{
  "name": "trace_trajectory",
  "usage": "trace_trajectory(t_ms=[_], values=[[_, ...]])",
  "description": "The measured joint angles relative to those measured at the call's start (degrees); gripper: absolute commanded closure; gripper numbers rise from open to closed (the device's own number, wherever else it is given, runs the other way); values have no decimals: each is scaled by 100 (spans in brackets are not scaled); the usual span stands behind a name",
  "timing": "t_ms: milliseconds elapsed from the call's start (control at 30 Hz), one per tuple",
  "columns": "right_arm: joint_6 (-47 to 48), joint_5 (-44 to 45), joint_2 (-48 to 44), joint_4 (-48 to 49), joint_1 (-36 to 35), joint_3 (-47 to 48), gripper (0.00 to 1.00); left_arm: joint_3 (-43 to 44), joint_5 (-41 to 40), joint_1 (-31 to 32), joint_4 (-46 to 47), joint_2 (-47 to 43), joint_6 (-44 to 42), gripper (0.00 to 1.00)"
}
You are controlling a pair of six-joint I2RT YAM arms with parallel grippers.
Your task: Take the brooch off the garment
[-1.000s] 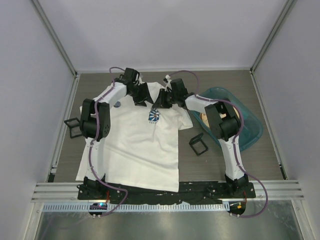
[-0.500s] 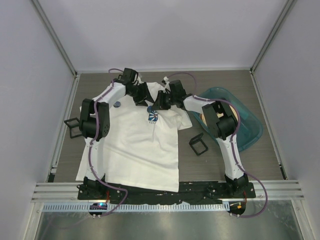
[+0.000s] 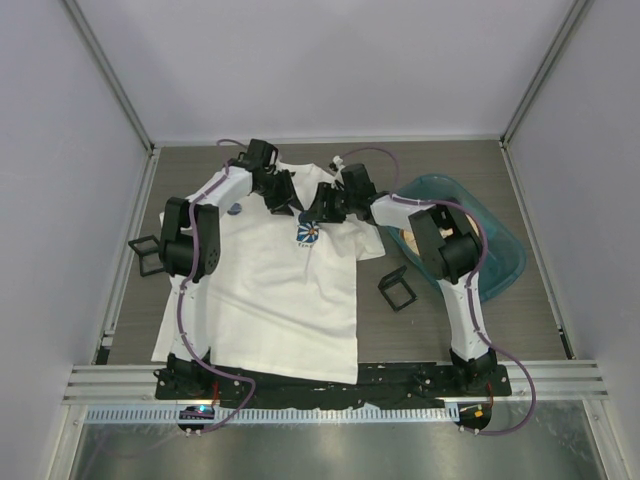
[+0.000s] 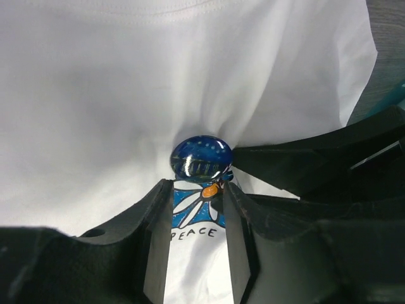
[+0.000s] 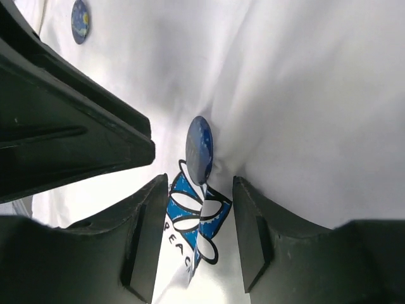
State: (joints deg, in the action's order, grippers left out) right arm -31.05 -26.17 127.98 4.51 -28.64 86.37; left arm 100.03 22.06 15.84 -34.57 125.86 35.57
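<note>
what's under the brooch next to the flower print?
White shirt, puckered around the brooch; its lower edge overlaps the top of the flower print. Pin or clasp behind it is covered, can't see how it's fastened.

I reach well forward with both arms, elbows folded out to the sides and forearms angled inward, so my two wrists come together nose to nose. My left arm (image 3: 190, 240) bends at the left and runs away to the right; my right arm (image 3: 445, 250) bends at the right and runs to the left. My left jaws stand parted, the two fingers (image 4: 158, 240) side by side with a clear gap between them. My right jaws are parted as well, their fingers (image 5: 253, 234) set a little wider. Each wrist camera sees the other arm's black finger close beside its own fingertips.
</note>
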Motion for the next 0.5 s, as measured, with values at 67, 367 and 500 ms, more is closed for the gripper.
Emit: trace_trajectory(t_ms=[67, 367, 500], values=[[-70, 55, -42, 13, 61, -92, 48, 0, 0, 13, 0, 0, 0, 53], [-109, 332, -251, -52, 214, -348, 57, 0, -61, 111, -31, 2, -24, 68], [-2, 601, -273, -238, 212, -313, 62, 2, -59, 151, -46, 20, -26, 72]])
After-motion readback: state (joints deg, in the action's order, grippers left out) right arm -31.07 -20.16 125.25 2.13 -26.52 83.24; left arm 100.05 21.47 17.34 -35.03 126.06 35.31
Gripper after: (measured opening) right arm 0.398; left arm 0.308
